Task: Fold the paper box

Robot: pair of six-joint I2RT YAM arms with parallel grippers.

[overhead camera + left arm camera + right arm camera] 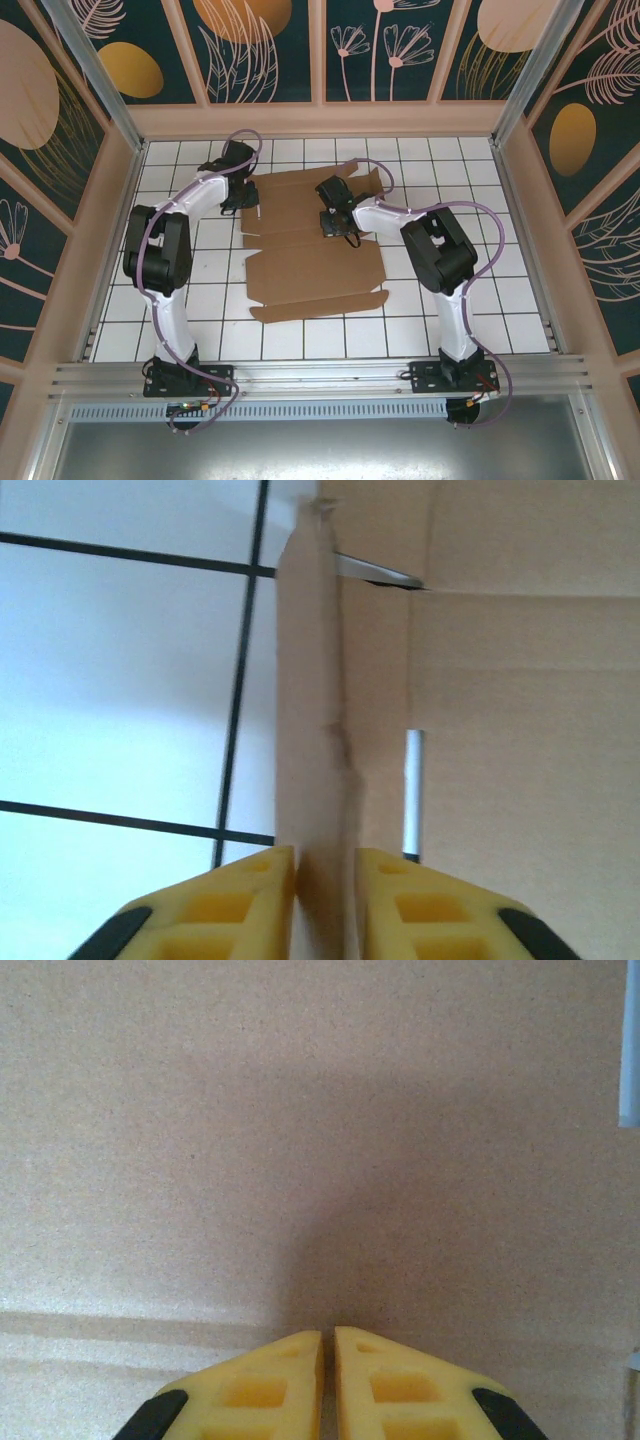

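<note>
The paper box [310,270] is a brown cardboard sheet with flaps, lying mostly flat in the middle of the table. At its far left edge, my left gripper [243,203] is closing on a side flap. In the left wrist view that flap [315,680] stands upright, edge-on, between the yellow fingers [325,880]. My right gripper [338,225] is over the sheet's far middle panel. In the right wrist view its fingers [328,1335] are slightly open with nothing between them, tips down against plain cardboard [300,1110].
The table [480,250] is white tile with a black grid, walled by patterned panels at the back and sides. A metal rail [320,375] runs along the near edge by the arm bases. A narrow slot [413,790] shows in the cardboard beside the upright flap.
</note>
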